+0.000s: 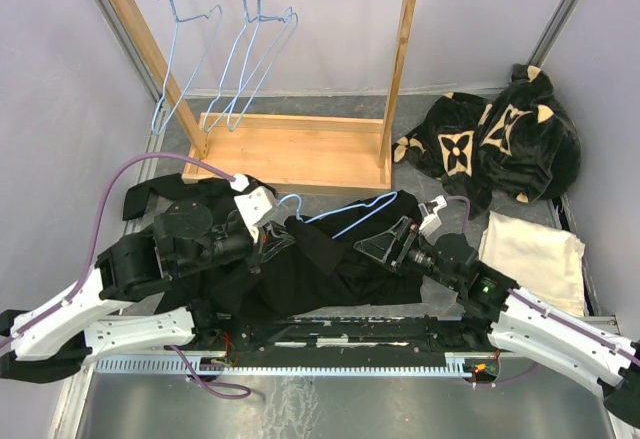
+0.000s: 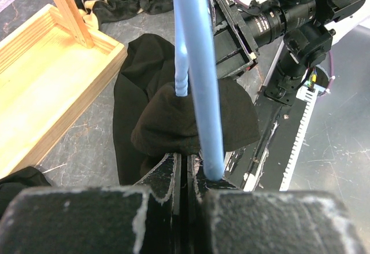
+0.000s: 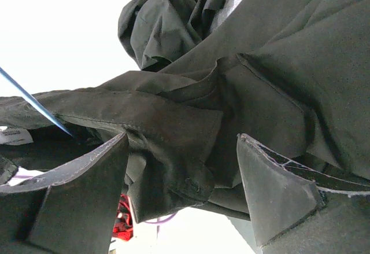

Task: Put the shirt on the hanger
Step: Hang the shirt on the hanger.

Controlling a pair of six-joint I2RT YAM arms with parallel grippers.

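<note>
Left gripper point(image 2: 188, 161), pressed together, pinches hanger point(image 2: 199, 63); shirt point(image 2: 191, 121) drapes over it, near centre. Right gripper point(image 3: 182, 137), spread, straddles a shirt fold. White tag point(image 3: 13, 136), left: writing unreadable.

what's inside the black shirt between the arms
The light-blue hanger runs into a fold of the shirt and vanishes there. How far it reaches inside is covered by cloth.

At frame centre the shirt point(image 1: 330, 259) is plain black — its hanger point(image 2: 196, 63) light blue; upper right, a plush garment point(image 1: 500, 139) is black with tan flowers.
</note>
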